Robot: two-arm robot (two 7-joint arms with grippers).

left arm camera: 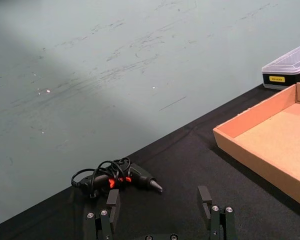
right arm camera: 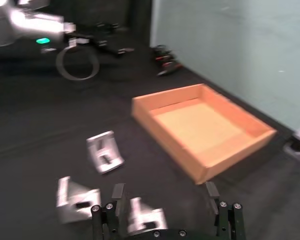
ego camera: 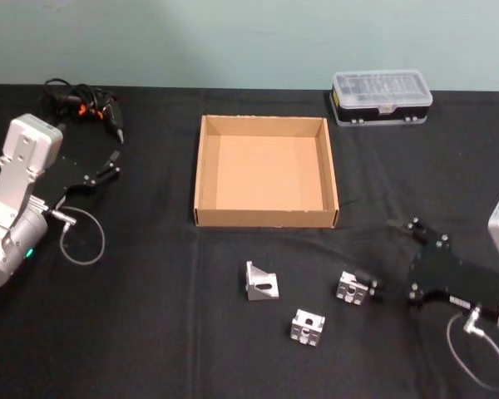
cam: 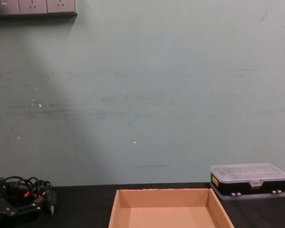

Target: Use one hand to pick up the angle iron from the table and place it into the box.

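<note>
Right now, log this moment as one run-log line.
phase: approach | right gripper: open, at rightmost angle iron | left gripper: open, idle at left | box: empty | other angle irons: two on table

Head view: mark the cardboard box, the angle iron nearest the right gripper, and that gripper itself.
cardboard box (ego camera: 266,218), head view, outer face of its front wall.
angle iron (ego camera: 353,288), head view, middle of the bracket.
right gripper (ego camera: 389,256), head view, midway between its open fingertips.

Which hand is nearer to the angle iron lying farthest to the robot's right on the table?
Right. The right hand is open, close beside that angle iron. The left hand is far off, near the black corded tool.
</note>
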